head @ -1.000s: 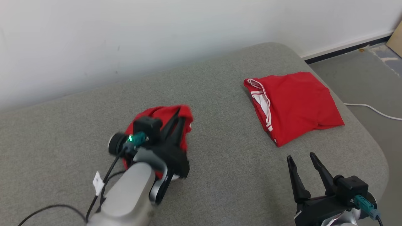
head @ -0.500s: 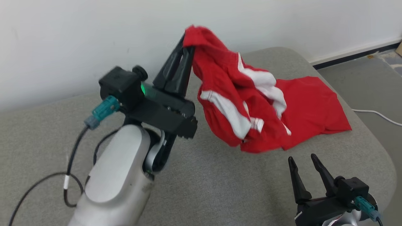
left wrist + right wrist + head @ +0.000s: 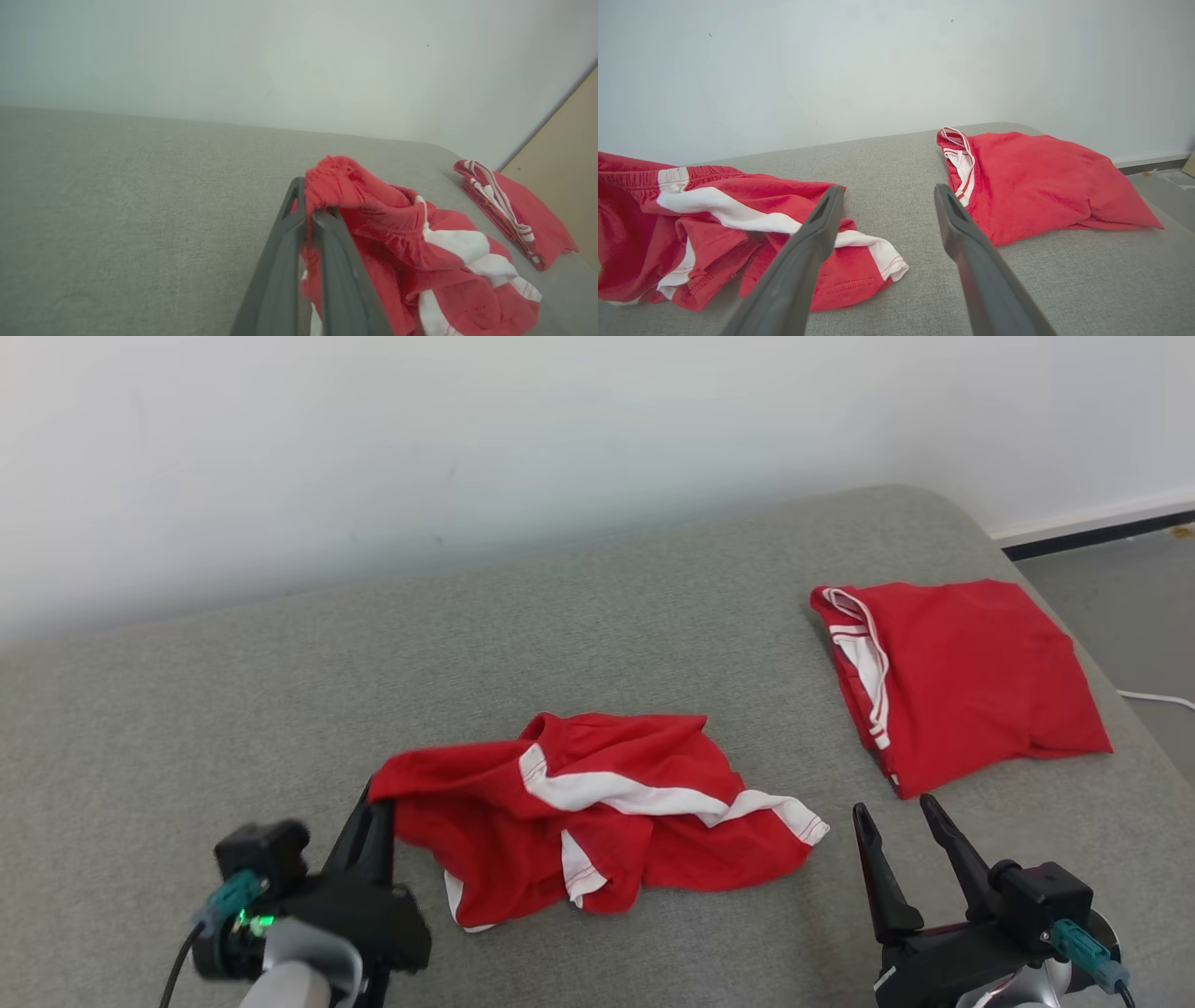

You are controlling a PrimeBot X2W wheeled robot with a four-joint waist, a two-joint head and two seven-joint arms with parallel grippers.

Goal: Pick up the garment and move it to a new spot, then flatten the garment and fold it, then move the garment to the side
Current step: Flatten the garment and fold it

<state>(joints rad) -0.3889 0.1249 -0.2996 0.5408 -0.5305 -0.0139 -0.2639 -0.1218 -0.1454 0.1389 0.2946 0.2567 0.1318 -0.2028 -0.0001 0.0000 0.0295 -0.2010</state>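
Grey cushion (image 3: 233, 709): crumpled red/wht garment (image 3: 644, 845)

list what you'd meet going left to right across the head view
left gripper → crumpled red garment → folded red garment
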